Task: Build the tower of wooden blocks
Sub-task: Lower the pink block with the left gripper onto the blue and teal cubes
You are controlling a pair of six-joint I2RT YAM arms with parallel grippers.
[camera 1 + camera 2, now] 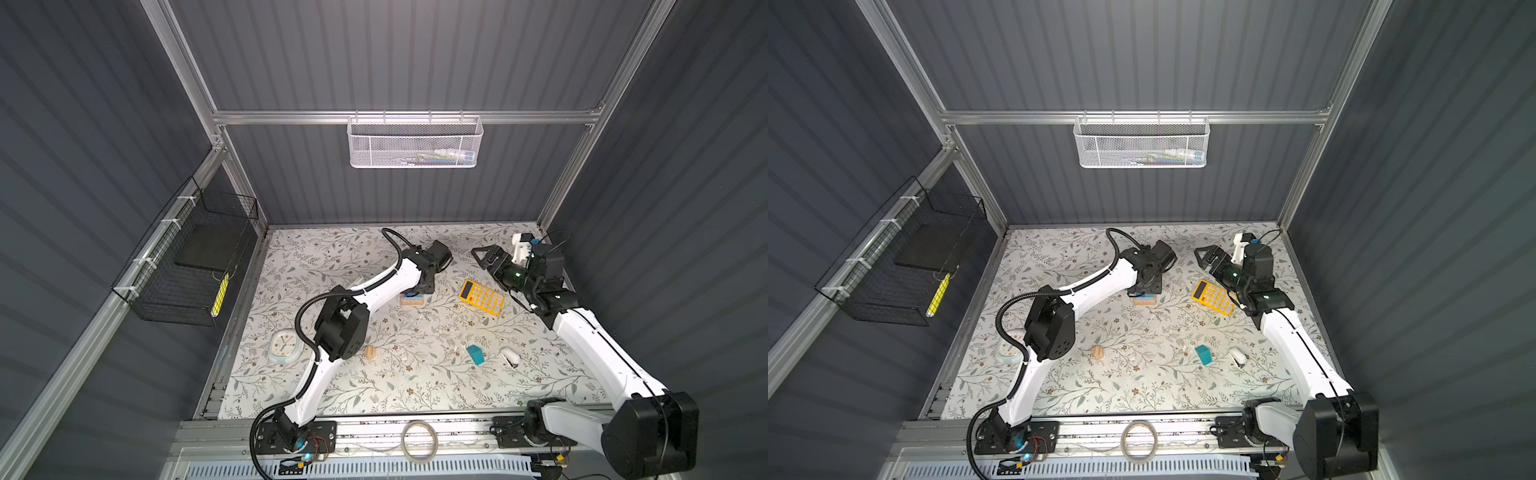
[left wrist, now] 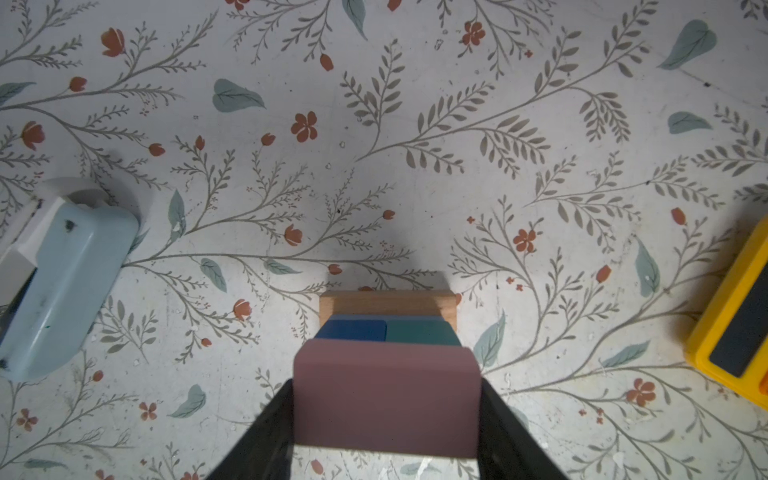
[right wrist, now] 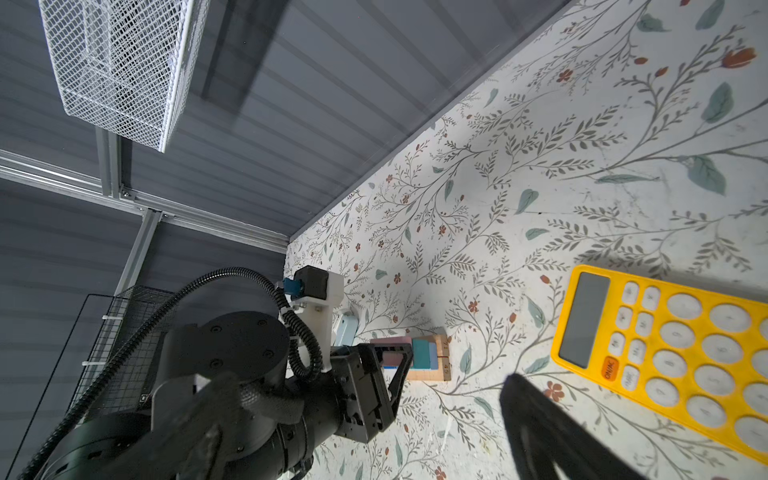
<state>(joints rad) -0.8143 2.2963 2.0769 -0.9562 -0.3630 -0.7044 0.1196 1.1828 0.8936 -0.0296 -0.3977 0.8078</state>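
The tower stands mid-table toward the back edge: a tan bar carrying a dark blue block and a teal block. The left gripper clasps a pink block over it, perhaps touching. A roof piece lies toward the front right. The right gripper, jaws spread and empty, hovers near the back right corner, beyond the calculator.

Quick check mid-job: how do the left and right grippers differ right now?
The left gripper is shut on the pink block, with a finger against each side. The right gripper is open and holds nothing. The left points down over the wood block tower. The right is away from the tower, toward the back wall past the yellow calculator. Both have black fingers.
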